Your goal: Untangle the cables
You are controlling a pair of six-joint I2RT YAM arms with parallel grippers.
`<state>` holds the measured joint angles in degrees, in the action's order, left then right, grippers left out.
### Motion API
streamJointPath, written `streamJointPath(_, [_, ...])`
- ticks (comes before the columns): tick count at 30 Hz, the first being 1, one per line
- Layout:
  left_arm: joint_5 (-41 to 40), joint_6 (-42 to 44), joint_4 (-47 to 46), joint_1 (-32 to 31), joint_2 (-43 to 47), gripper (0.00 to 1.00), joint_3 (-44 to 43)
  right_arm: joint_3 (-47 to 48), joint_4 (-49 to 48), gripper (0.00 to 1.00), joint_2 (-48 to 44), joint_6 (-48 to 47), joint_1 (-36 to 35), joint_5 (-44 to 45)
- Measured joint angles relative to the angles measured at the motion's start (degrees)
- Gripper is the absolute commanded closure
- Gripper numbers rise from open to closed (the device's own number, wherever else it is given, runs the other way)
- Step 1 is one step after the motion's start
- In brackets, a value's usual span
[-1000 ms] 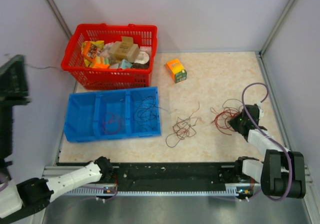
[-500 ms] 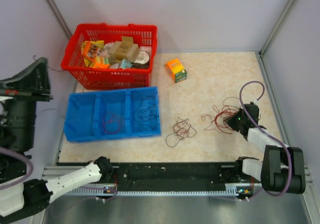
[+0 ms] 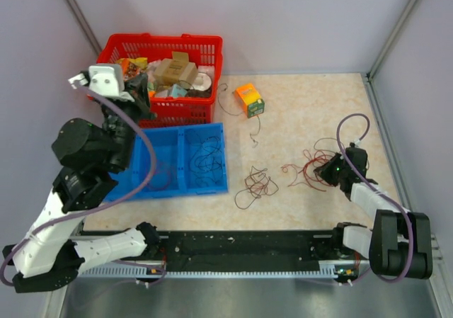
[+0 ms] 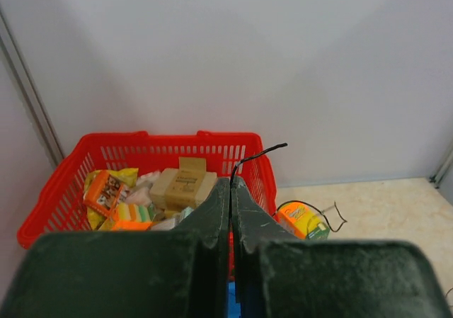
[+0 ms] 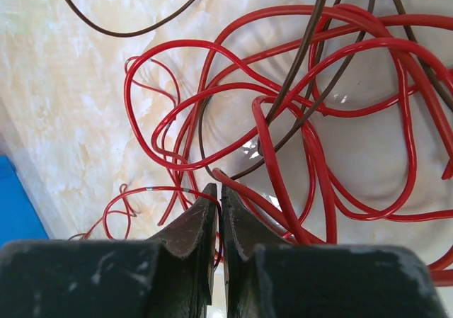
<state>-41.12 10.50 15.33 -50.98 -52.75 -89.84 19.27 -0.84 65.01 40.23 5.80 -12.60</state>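
at right hand (image 5: 216, 190), red cables (image 5: 311, 105)

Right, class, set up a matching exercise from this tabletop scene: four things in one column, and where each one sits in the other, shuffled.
Things:
1. red basket
2. blue tray
3. orange box
4. red wire tangle

Places:
A. beside the right arm's jaws
B. far left corner, full of packets
C. alone on the table, right of the basket
D. just in front of the basket, wires inside

Pairs: 1-B, 2-D, 3-C, 4-A
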Motion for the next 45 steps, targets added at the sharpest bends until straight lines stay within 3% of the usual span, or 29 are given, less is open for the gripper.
streamJointPath(7, [-2.14,-1.38,-2.82,4.52,-0.98,1.0,7.52,-0.09,-0.11,0.94,-0.17,-0.22,0.0,-0.92])
streamJointPath(12, [0.11,-8.66,-0.68,11.04,-1.38,1.0,9.75,-0.11,-0.44,0.94,-0.2,-0.17,0.0,-1.62])
streamJointPath(18, [2.01,-17.84,4.0,13.88,-0.46,1.0,17.22,-0.13,-0.52,0.93,-0.92,-0.2,0.0,-2.25])
streamJointPath(26, [8.66,-31.47,11.3,17.75,-11.43,1.0,21.11,-0.94,-1.29,0.93,-1.44,-0.13,0.0,-2.93])
streamJointPath(30, [14.99,-39.36,10.71,17.94,-15.89,1.0,29.64,-1.88,-1.33,0.92,-2.29,-0.04,0.0,-3.34])
streamJointPath(32, [17.16,-41.79,11.28,17.94,-18.12,0.92,32.3,-1.97,-1.29,0.92,-2.43,-0.04,0.0,-3.56])
streamJointPath(36, [20.48,-45.07,13.16,17.97,-21.55,0.47,32.65,-1.97,-1.29,0.92,-2.51,-0.15,0.0,-3.82])
streamJointPath(40, [23.58,-45.97,13.42,17.97,-19.32,0.21,32.65,-1.99,-1.33,0.91,-2.64,-0.17,0.0,-4.11])
streamJointPath(45, [31.36,-45.97,12.02,16.85,-14.6,0.15,34.25,-2.05,-1.75,0.9,-2.82,-0.17,0.0,-4.59])
